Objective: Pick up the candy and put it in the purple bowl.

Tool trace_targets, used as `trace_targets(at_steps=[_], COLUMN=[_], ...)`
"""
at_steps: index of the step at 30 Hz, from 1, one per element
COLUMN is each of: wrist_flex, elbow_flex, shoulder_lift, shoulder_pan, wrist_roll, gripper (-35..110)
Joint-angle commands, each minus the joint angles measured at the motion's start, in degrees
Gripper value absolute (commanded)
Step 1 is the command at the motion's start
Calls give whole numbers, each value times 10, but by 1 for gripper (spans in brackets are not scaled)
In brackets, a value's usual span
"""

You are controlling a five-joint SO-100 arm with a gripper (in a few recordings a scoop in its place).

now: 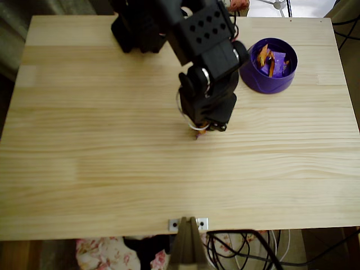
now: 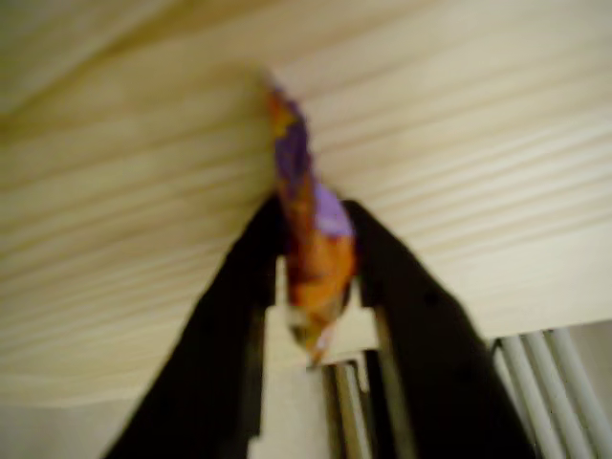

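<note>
Wrist view shows the claw (image 2: 318,251) clamped on the candy (image 2: 314,229) (blurred), with the table (image 2: 478,143) in view.

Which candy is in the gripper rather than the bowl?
The candy pinched in the gripper; the other candies lie inside the purple bowl.

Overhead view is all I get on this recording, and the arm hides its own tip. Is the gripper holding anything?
Observer: Yes. In the wrist view the gripper is shut on a candy, squeezed between both fingers.
Operator: Which end sticks out?
Observer: A purple and orange end pokes past the fingertips, toward the table.
Operator: Is it lifted?
Observer: Cannot tell; the wrist picture is blurred.
</note>
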Motion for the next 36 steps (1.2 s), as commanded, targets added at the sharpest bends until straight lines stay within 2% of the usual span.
trace_targets(at_steps=[1, 22, 36], wrist_flex=[29, 137, 170], elbow_flex=[-37, -129, -232], shoulder_lift=[64, 122, 156], shoulder_pan=[-4, -40, -238], wrist_roll=[-10, 1, 95], gripper=[3, 2, 2])
